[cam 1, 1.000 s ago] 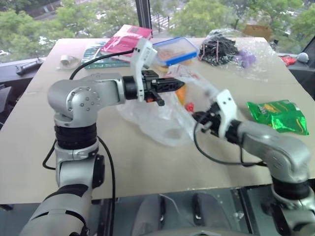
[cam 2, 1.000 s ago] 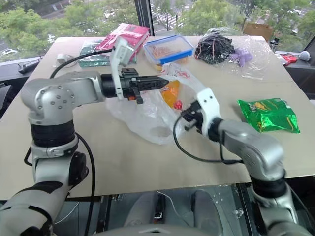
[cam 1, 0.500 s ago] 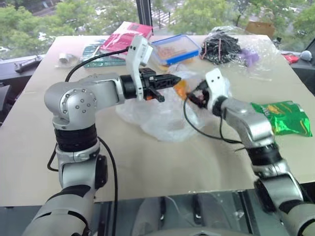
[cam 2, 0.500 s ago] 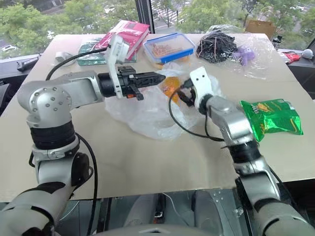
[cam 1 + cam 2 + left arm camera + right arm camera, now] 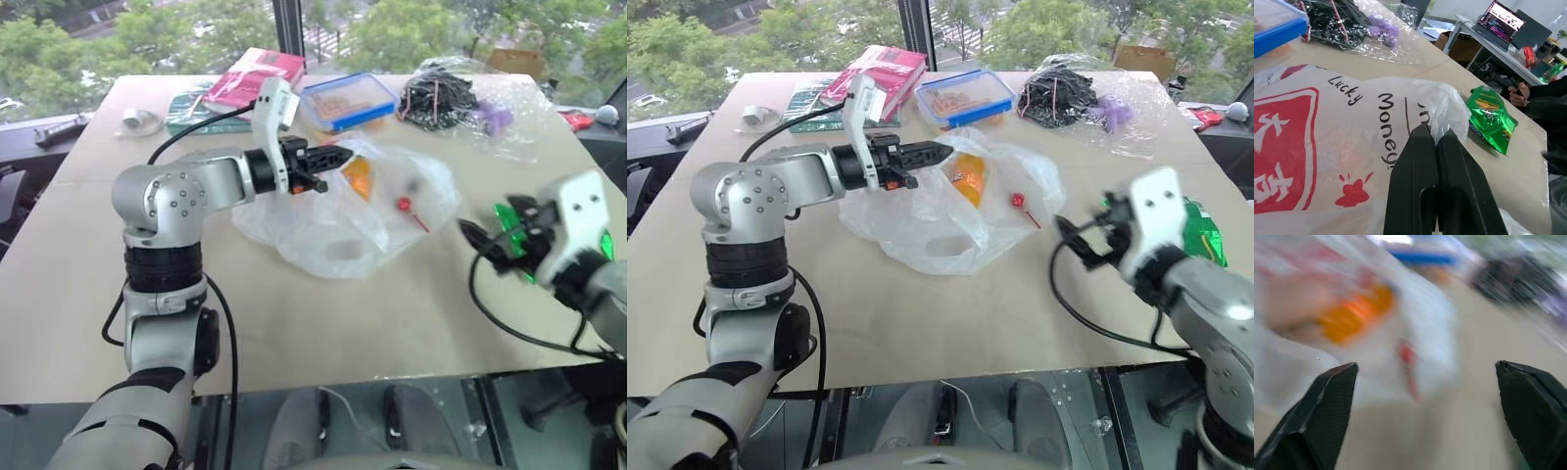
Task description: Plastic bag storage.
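The plastic bag (image 5: 338, 220), thin translucent white with a red logo (image 5: 1283, 156), lies puffed up in the middle of the table. An orange item (image 5: 358, 176) and a small red one (image 5: 404, 206) show through it. My left gripper (image 5: 338, 157) is shut on the bag's upper rim and holds that edge raised; in the left wrist view its fingers (image 5: 1422, 161) press together against the film. My right gripper (image 5: 1073, 240) stands open and apart from the bag, off to its right near the table's front, with nothing between its fingers (image 5: 1317, 416).
At the back stand a blue-lidded box (image 5: 348, 100), a pink book (image 5: 250, 78) and a clear bag of black sticks (image 5: 441, 98). A green snack packet (image 5: 1488, 117) lies right of the bag, behind my right gripper. A person's hand (image 5: 1518, 95) shows beyond the table.
My right gripper has let go of the bag, opened wide and swung back to the right. The bag's right side has dropped and spread on the table. The left gripper keeps its hold.
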`<state>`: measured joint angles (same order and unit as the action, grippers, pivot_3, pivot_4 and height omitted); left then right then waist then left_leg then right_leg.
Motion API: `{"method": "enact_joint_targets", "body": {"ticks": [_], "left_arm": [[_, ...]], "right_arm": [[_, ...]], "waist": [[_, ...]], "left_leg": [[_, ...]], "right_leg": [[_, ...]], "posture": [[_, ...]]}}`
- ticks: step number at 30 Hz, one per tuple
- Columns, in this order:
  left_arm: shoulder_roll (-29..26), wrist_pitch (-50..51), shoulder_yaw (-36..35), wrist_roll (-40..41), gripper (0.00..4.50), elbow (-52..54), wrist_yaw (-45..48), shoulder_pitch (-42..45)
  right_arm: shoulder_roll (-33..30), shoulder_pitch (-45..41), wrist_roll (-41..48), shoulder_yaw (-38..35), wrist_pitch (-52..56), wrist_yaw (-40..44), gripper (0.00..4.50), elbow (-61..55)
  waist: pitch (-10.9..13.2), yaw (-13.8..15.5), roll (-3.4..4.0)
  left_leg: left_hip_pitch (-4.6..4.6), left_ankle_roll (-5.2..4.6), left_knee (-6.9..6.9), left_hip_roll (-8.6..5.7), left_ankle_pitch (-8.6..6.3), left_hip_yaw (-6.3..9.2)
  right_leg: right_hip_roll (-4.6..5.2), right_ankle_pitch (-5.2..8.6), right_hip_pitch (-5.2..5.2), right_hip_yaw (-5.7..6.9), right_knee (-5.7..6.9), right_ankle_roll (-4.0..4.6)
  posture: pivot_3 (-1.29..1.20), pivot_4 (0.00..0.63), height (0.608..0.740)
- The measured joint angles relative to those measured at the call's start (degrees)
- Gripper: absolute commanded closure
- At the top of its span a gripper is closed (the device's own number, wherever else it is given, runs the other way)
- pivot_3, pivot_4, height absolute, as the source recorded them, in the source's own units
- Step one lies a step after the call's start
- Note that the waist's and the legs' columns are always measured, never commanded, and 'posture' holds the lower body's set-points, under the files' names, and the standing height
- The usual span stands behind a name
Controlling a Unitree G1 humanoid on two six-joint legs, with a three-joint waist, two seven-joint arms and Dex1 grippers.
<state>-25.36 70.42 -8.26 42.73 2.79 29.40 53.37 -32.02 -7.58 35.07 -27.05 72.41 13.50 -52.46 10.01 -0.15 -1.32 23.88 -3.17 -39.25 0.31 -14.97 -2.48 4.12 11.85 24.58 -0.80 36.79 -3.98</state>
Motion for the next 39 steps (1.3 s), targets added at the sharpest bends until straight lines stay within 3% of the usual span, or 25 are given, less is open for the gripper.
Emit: {"method": "enact_joint_targets", "body": {"ticks": [3, 6, 7, 14, 18, 26, 29, 32, 37, 39], "left_arm": [[0.13, -0.75, 0.59, -0.54, 4.5, -0.32, 0.41, -0.02], [0.43, -1.27, 1.71, -0.96, 4.5, -0.58, 0.79, -0.03], [0.8, -1.56, 2.23, -0.97, 4.5, -0.75, 1.04, -0.04], [0.78, -2.0, 2.34, -1.04, 4.5, -0.82, 1.38, -0.07], [0.11, -1.99, 2.35, -1.1, 4.5, -0.26, 1.36, -0.17], [-0.09, -1.93, 3.31, -1.04, 4.5, 1.9, 1.2, -1.18], [-0.12, -1.47, 3.32, -0.95, 4.5, 2.8, 0.39, -1.84], [-0.26, -0.84, 3.19, -0.87, 4.5, 3.34, 0.1, -1.84], [-0.23, -0.62, 2.73, -0.8, 4.5, 3.35, -0.46, -1.84], [-0.24, -0.62, 2.34, -0.79, 4.5, 3.34, -0.53, -1.84]], "right_arm": [[0.44, 7.33, -4.57, -3.56, 0.36, -3.23, 0.07, 0.46], [-3.72, 12.79, -12.92, 3.65, -4.97, -6.97, 0.07, 2.63], [-3.72, 12.78, -17.23, 8.43, -7.56, -9.8, 0.07, 5.13], [0.76, 6.89, -27.02, 21.04, -11.45, -17.55, 0.07, 11.85], [0.5, 4.37, -37.8, 28.5, -16.31, -22.92, 0.07, 23.25], [-2.64, 0.7, -51.18, 36.9, -25.9, -25.7, 0.07, 37.11], [-2.61, 0.02, -55.08, 37.48, -28.34, -26.46, 0.79, 41.42], [-2.65, 0.29, -57.66, 37.37, -29.51, -26.21, 2.27, 43.46], [-4.9, 3.05, -61.48, 37.43, -31.8, -23.31, 4.32, 40.5], [-5.97, 4.08, -62.26, 37.4, -32.68, -22.07, 4.43, 38.56]], "waist": [[0.0, 0.08, 0.0], [0.0, -0.56, 0.0], [0.0, -0.83, 0.0], [-0.02, -0.57, 0.03], [-0.02, -0.15, 0.0], [-0.06, -0.51, -0.04], [-0.07, -0.37, -0.08], [-0.07, -0.51, -0.07], [-0.07, -0.49, -0.07], [-0.07, -0.52, -0.07]], "left_leg": [[-0.01, 0.0, 0.0, -0.01, 0.0, -0.07], [-0.09, -0.14, 0.0, 0.0, -0.08, -0.17], [-0.14, -0.14, -0.03, 0.0, -0.07, -0.23], [-0.1, 0.03, -0.03, 0.03, 0.03, -0.19], [0.0, 0.03, -0.04, -0.02, 0.03, -0.2], [-0.11, 0.04, -0.04, 0.0, 0.03, -0.2], [-0.1, 0.03, -0.09, 0.0, 0.03, -0.17], [-0.09, 0.04, -0.08, 0.01, 0.03, -0.18], [-0.06, 0.05, -0.04, 0.03, 0.03, -0.15], [-0.06, 0.04, -0.04, 0.02, 0.03, -0.15]], "right_leg": [[0.0, 0.0, 0.01, -0.06, 0.0, -0.01], [-0.03, 0.01, 0.01, -0.14, 0.0, -0.02], [-0.08, 0.02, 0.0, -0.19, 0.02, -0.02], [-0.1, 0.02, 0.05, -0.2, 0.04, -0.01], [-0.01, 0.01, 0.06, -0.18, -0.07, -0.03], [-0.05, 0.01, -0.01, -0.17, -0.03, -0.03], [-0.04, 0.01, -0.04, -0.17, -0.03, -0.03], [-0.05, 0.01, -0.02, -0.18, -0.03, -0.03], [-0.06, 0.02, 0.0, -0.14, -0.03, -0.02], [-0.06, 0.01, 0.0, -0.15, -0.03, -0.03]], "posture": [[0.0, 0.15, 0.74], [0.0, 0.15, 0.74], [0.0, 0.15, 0.74], [0.0, 0.15, 0.74], [0.0, 0.15, 0.74], [0.0, 0.15, 0.74], [0.0, 0.15, 0.74], [0.0, 0.15, 0.74], [0.0, 0.15, 0.74], [0.0, 0.15, 0.74]]}}
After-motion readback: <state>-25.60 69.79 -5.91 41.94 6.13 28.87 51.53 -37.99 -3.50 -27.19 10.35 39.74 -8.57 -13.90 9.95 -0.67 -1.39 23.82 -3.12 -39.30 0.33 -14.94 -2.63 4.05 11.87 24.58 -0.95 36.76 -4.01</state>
